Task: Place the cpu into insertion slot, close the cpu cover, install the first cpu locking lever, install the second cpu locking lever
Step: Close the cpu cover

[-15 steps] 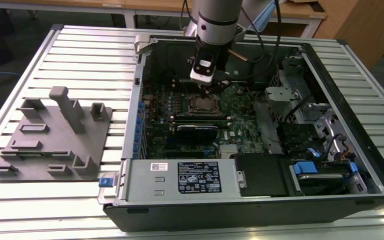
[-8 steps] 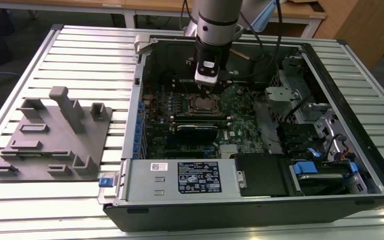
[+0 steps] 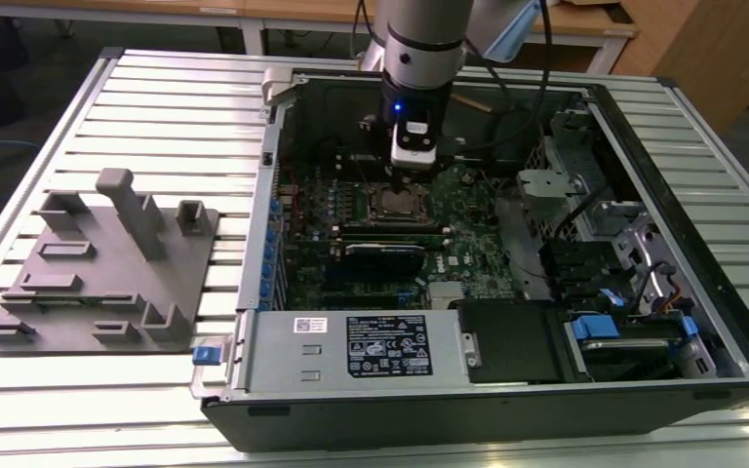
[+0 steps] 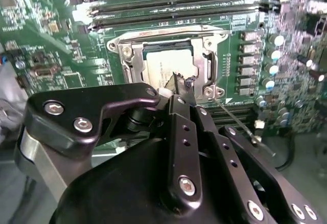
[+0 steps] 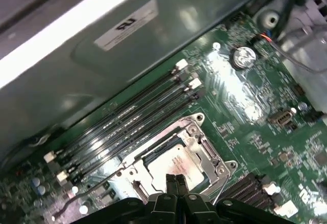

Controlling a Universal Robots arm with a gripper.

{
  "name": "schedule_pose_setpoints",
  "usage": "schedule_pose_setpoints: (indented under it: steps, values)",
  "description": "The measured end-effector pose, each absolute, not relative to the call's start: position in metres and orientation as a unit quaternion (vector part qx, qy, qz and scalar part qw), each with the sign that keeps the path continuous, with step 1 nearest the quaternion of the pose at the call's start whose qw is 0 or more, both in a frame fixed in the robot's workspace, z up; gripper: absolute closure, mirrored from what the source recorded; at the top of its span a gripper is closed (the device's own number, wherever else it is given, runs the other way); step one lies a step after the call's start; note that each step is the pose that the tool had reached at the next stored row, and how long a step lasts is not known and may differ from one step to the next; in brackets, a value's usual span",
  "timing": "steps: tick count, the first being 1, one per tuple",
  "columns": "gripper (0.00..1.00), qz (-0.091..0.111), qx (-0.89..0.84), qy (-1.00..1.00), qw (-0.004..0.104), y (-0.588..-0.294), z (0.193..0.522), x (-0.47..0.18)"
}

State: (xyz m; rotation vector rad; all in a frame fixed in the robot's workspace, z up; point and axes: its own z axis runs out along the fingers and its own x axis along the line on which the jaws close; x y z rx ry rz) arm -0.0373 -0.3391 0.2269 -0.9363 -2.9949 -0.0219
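Note:
The cpu [image 4: 163, 68] lies in the insertion slot [image 3: 398, 203], its silvery top showing through the window of the cpu cover [image 4: 204, 63]. That cover [image 5: 199, 144] lies flat over the chip [image 5: 173, 165]. My gripper [image 4: 184, 82] hangs just above the socket's edge, fingers shut together with nothing seen between them, as the first wrist view also shows [image 5: 177, 180]. One thin wire locking lever [image 4: 236, 121] sticks out from the socket's corner beside the fingers. A second wire lever [image 5: 82, 192] runs along the opposite side. In the exterior view the gripper [image 3: 413, 166] stands over the motherboard.
Long black memory slots [image 5: 127, 119] run beside the socket. The case's metal wall [image 5: 127, 45] rises behind them. A power supply [image 3: 348, 346] and drive cage [image 3: 622, 331] fill the case's near side. A grey fixture [image 3: 101, 263] rests on the slatted table at the exterior view's left.

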Motion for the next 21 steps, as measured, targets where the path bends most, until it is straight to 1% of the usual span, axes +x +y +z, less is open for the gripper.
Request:
schedule_pose_setpoints:
  steps: [17, 21]
  values:
    - [0.90, -0.007, -0.159, -0.987, 0.003, -0.3391, 0.2244, -0.0373]
    - [0.90, -0.007, -0.151, -0.989, 0.003, -0.3391, 0.2243, -0.0373]
